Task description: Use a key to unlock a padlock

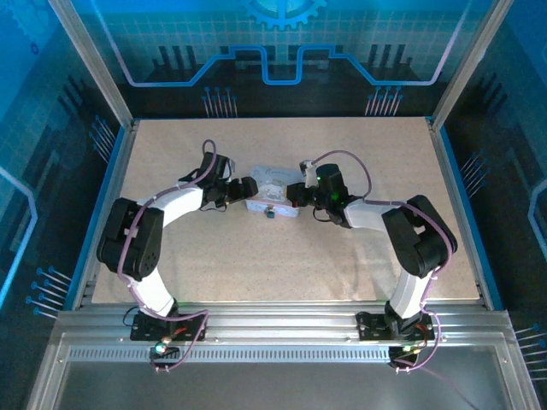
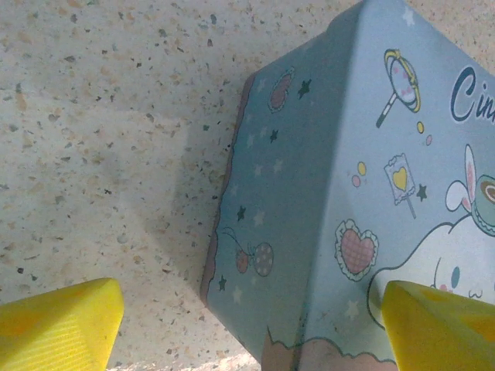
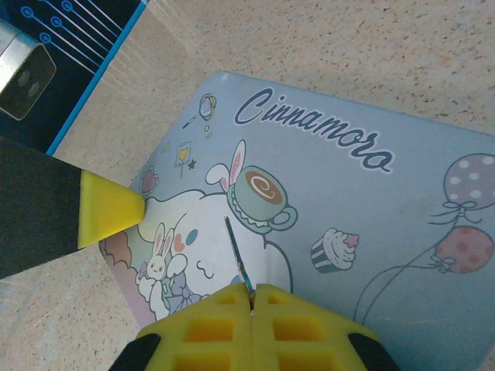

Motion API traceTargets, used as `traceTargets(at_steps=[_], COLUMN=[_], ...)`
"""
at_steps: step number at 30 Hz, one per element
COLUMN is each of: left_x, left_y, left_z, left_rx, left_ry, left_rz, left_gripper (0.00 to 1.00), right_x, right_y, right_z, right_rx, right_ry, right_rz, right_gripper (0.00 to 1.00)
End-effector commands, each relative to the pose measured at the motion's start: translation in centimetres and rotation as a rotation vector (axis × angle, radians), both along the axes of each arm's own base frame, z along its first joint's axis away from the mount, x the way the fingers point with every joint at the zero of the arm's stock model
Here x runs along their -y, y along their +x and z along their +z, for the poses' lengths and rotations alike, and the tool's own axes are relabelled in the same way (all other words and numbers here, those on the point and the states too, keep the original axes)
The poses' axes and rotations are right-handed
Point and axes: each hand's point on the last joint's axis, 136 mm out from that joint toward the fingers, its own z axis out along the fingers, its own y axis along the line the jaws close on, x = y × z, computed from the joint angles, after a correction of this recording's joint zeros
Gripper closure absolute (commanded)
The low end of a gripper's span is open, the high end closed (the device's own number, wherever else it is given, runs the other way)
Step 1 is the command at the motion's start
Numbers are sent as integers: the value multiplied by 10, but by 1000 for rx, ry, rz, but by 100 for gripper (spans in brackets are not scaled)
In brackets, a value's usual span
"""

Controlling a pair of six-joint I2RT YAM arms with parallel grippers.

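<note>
The padlock [image 1: 268,213] is a tiny dark speck with a glint against the near side of the pale blue cartoon tin [image 1: 272,195]. My right gripper [image 3: 252,297] is shut on the key [image 3: 238,251], whose thin blade, seen edge-on, sticks out of the yellow pads above the tin's lid [image 3: 332,193]. In the top view that gripper [image 1: 297,195] sits at the tin's right end. My left gripper [image 2: 247,332] is open astride the tin's left corner [image 2: 309,193]: one yellow finger [image 2: 58,325] stands clear over the table, the other finger [image 2: 437,325] over the lid.
The speckled beige table [image 1: 256,256] spreads around the tin. Metal frame posts and blue walls ring it, with a blue rail [image 1: 461,213] along the right edge. The left gripper's black and yellow finger [image 3: 108,212] reaches to the lid's left edge in the right wrist view.
</note>
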Motion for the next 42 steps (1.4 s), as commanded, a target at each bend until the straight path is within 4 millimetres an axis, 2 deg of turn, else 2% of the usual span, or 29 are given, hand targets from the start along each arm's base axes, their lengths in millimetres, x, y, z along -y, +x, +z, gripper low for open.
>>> traceTargets(at_steps=[1, 12, 17, 21, 26, 31, 35, 38, 42], left_x=[-5, -12, -16, -17, -19, -14, 9, 27, 38], left_y=[-12, -57, -72, -72, -71, -93, -123, -141, -141], left_z=[-14, -38, -38, -26, 6, 29, 30, 23, 10], left_rx=[-33, -100, -104, -76, 28, 109, 172, 217, 262], left_ry=[8, -23, -27, -26, 3, 102, 151, 175, 212], left_rz=[-1, 35, 50, 48, 44, -2, -93, -173, -230], left_gripper=[14, 19, 19, 18, 14, 10, 12, 13, 15], right_x=[6, -5, -12, -19, -19, -16, -14, -12, -9], right_y=[-21, -70, -93, -107, -106, -100, -95, -93, -91], right_z=[-39, -68, -71, -75, -75, -70, -68, -68, -70], right_rx=[-173, -323, -359, -380, -367, -346, -338, -336, -334], right_ry=[-53, -73, -76, -83, -111, -138, -137, -138, -154], right_rz=[6, 63, 83, 99, 92, 86, 80, 74, 64], right_gripper=[100, 100, 100, 100, 100, 100, 100, 100, 100])
